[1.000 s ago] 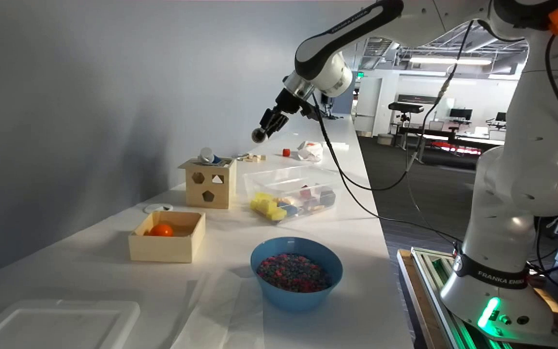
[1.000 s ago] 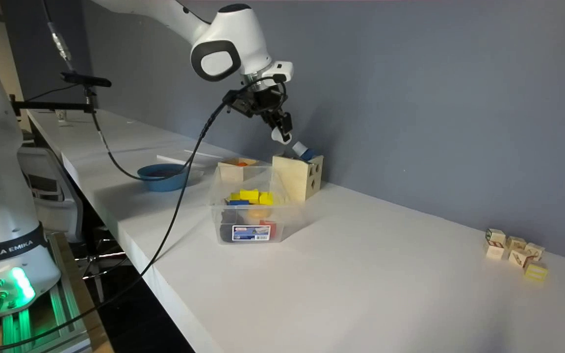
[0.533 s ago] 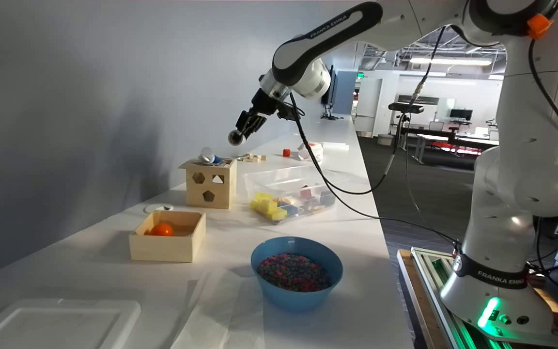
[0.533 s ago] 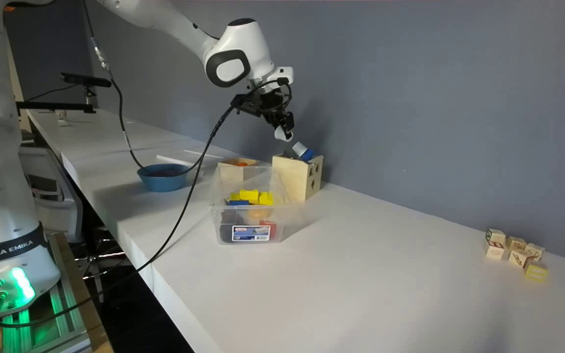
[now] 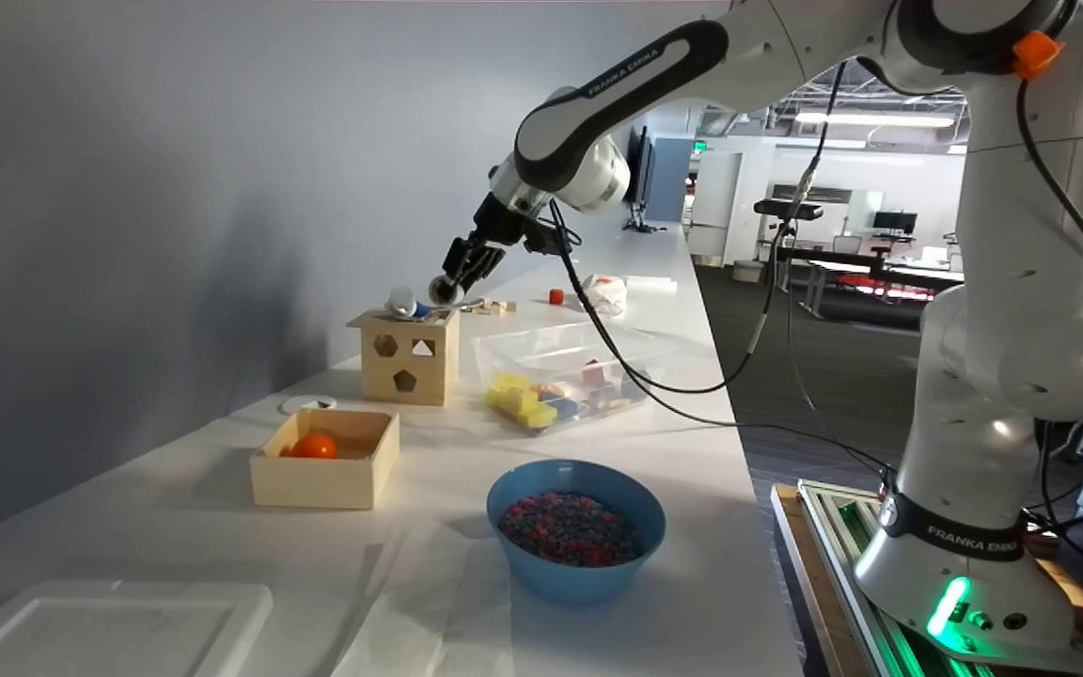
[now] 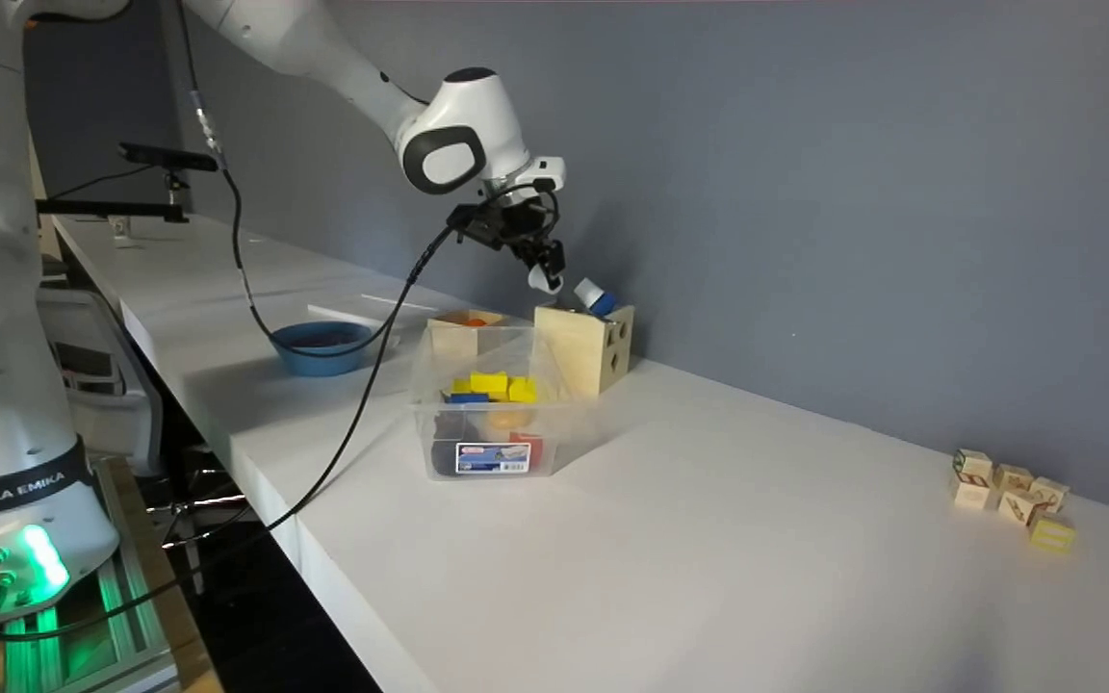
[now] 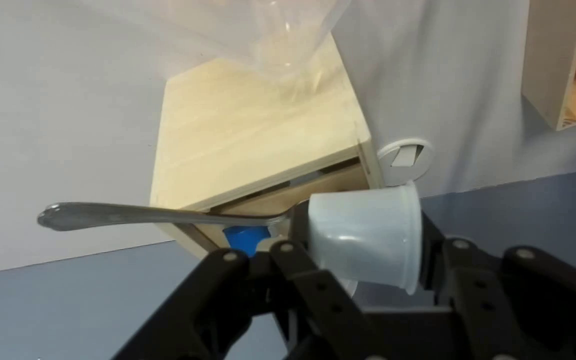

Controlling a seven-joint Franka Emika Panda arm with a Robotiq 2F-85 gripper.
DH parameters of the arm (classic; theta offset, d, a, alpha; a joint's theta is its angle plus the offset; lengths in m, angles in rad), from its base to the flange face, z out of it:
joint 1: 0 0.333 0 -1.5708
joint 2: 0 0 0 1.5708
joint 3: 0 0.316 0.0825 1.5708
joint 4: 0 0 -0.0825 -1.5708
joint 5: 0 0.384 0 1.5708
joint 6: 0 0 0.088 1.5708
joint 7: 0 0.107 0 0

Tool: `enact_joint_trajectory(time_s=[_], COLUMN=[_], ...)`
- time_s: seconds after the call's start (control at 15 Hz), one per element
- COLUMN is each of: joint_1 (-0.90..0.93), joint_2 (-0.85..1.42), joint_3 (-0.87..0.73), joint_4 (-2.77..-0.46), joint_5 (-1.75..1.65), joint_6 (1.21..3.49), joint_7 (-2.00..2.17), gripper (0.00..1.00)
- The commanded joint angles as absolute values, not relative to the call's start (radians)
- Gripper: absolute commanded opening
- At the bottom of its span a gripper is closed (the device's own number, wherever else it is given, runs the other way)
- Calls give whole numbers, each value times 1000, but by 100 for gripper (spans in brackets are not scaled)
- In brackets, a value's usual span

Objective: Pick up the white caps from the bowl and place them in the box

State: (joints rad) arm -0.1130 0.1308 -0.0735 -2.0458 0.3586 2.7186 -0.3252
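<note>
Lower than a moment ago, my gripper (image 7: 365, 240) clasps a white cap (image 5: 443, 291); left to right in an exterior view I log the tan box (image 5: 311, 484) with a round orange item (image 5: 314, 446), the wooden box (image 5: 403, 361) bearing a tilted white-and-blue piece (image 5: 401, 302), the cap just above that box, the clear bin (image 5: 527, 350).

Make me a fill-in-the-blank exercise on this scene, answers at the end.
The gripper holds a cup coloured ____.
The box with shaped holes is made of ____.
The large bowl of dark and reddish bits is coloured ____.
The light strip on the arm's base is coloured ____.
Missing words: white; wood; blue; green.
</note>
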Motion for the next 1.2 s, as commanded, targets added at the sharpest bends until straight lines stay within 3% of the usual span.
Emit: enact_joint_trajectory(time_s=[0.0,0.47,0.53,0.87,1.13], joint_1=[-108,-81,-79,-46,-37], joint_2=[176,217,222,186,78], joint_3=[-48,-85,-93,-144,-160], joint_4=[-2056,-2082,-2082,-2106,-2174], joint_5=[339,211,188,113,85], joint_6=[2855,2975,2983,2978,2989], joint_7=[-246,-73,-45,49,45], gripper=[24,24,70,99,100])
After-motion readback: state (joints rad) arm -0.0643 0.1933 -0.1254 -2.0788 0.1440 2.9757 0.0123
